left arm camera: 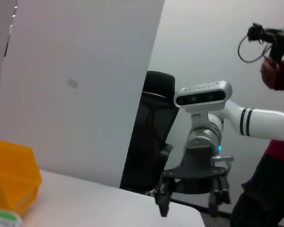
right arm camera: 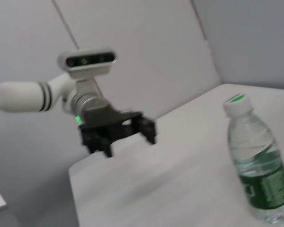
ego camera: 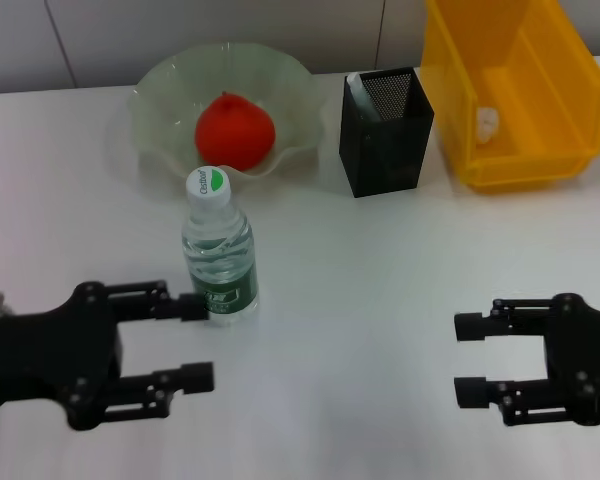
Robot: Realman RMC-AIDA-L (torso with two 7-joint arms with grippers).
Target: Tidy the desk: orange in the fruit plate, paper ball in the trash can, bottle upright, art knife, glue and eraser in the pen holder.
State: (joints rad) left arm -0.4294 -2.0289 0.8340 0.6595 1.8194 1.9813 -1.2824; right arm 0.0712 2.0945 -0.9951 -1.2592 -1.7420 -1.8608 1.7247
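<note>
Already the clear plastic water bottle with the green label and white-green cap (ego camera: 219,248) stands upright on the white worktop (ego camera: 380,300), its long axis vertical, cap up, just in front of the translucent wavy-edged fruit plate (ego camera: 160,90) where the round orange-red fruit (ego camera: 235,131) sits. The relation that matters is between this bottle and the black left claw (ego camera: 194,340): the bottle lies just ahead of the claw, level with its farther finger (ego camera: 170,303), whose tip is well clear of the label, while the nearer finger (ego camera: 175,379) stands well apart, so the bottle is not between the two. The left claw is spread wide and grasps nothing. The black right claw (ego camera: 472,358) rests on the robot's right, well apart from the bottle, also released and empty. Outward from there, the black mesh pen holder (ego camera: 385,130) stands beside the plate with something pale showing inside, and the yellow plastic bin (ego camera: 520,95) serving as trash can holds a white crumpled paper ball (ego camera: 488,123). No knife, glue or eraser lies loose on the worktop. By my judgement the tidy is essentially finished, and the left arm, being nearest, must draw back straight so its farther finger does not nudge the bottle over.
</note>
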